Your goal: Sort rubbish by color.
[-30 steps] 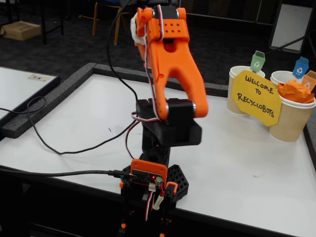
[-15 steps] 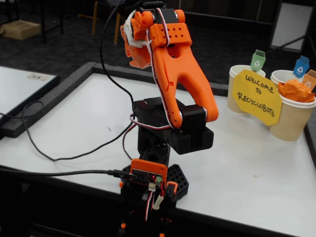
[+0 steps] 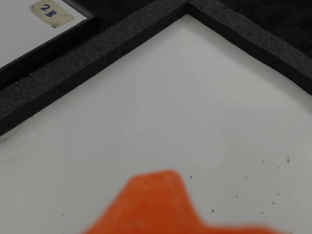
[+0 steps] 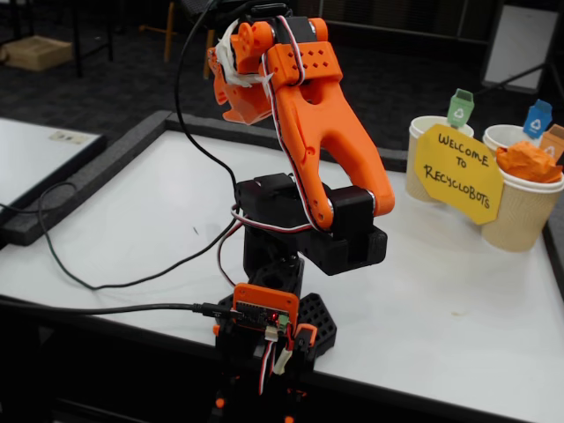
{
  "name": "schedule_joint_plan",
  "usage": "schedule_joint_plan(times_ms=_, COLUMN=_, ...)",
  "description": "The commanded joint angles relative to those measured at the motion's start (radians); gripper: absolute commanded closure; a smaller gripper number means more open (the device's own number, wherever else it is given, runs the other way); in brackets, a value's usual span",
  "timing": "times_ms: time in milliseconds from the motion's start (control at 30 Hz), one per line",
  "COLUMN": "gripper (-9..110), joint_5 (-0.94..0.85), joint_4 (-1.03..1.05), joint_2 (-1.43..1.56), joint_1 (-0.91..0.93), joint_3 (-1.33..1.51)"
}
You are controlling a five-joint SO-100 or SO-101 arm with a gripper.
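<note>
An orange crumpled paper wad [image 4: 526,162] of rubbish lies in the top of the nearest tan cup [image 4: 518,216] at the right of the fixed view. My gripper [image 4: 233,91] is raised high at the upper left of the orange arm [image 4: 319,123], far from the cups, and its orange jaws are in sight. In the wrist view only a blurred orange finger [image 3: 158,204] enters from the bottom edge, over bare white table [image 3: 170,112]. I see nothing held.
A yellow "Welcome to Recyclobots" sign [image 4: 457,173] leans on the tan cups [image 4: 426,159], which carry small coloured recycling flags [image 4: 459,109]. A black foam border [image 3: 234,29] frames the table. Black cables [image 4: 106,264] trail across the left side. A neighbouring table [image 4: 26,154] stands at left.
The arm's upper end has swung left in the fixed view, bringing the gripper out to the upper left, while the elbow shifted right. The orange wad and cups stayed put.
</note>
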Motion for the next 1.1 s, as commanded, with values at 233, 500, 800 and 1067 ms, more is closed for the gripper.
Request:
schedule_joint_plan(times_ms=233, gripper=101, joint_5=-0.018, joint_4=-0.137, joint_2=0.017, joint_1=0.528, joint_3=0.069)
schedule_joint_plan(times_ms=500, gripper=101, joint_5=-0.018, joint_4=-0.216, joint_2=0.017, joint_1=0.821, joint_3=0.112)
schedule_joint_plan(times_ms=800, gripper=101, joint_5=-0.018, joint_4=-0.241, joint_2=0.017, joint_1=1.121, joint_3=0.163)
schedule_joint_plan(times_ms=1067, gripper=101, joint_5=-0.018, joint_4=-0.29, joint_2=0.017, joint_1=1.378, joint_3=0.196)
